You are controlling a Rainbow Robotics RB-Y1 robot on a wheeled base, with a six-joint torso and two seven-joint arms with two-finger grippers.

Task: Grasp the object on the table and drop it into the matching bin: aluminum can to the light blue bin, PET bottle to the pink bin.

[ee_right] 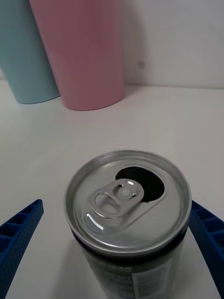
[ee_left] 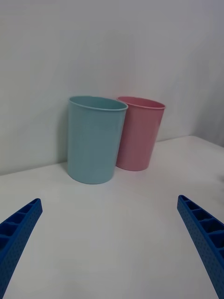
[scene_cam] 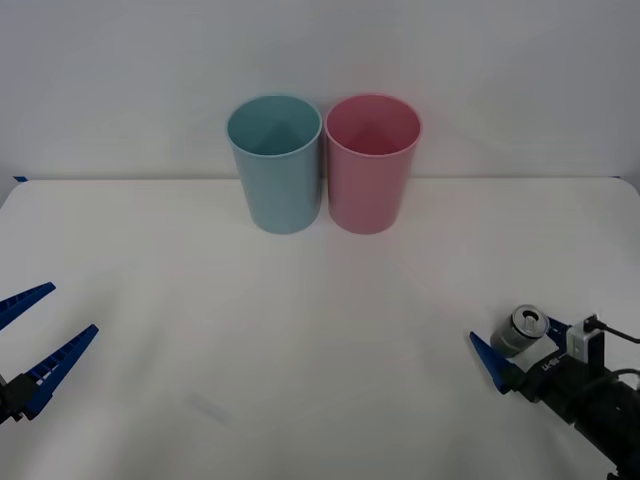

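From the front, the can (scene_cam: 526,327) stands upright on the table (scene_cam: 300,340) at the near right, between the right gripper (scene_cam: 525,345) fingers, which sit spread on either side of it. The left gripper (scene_cam: 30,345) waits near left, fingers wide apart, nothing held. The blue bin (scene_cam: 275,165) and pink bin (scene_cam: 372,165) stand side by side at the back.

At the right wrist, the can (already opened) has a blue finger (ee_right: 18,233) near each side; whether they touch it I cannot tell.

At the left wrist, both fingers (ee_left: 18,229) are spread, facing the bins.

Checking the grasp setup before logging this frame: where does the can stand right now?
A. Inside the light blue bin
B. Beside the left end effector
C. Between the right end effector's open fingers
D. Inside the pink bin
C: the can stands upright on the table between the right end effector's spread blue fingers.
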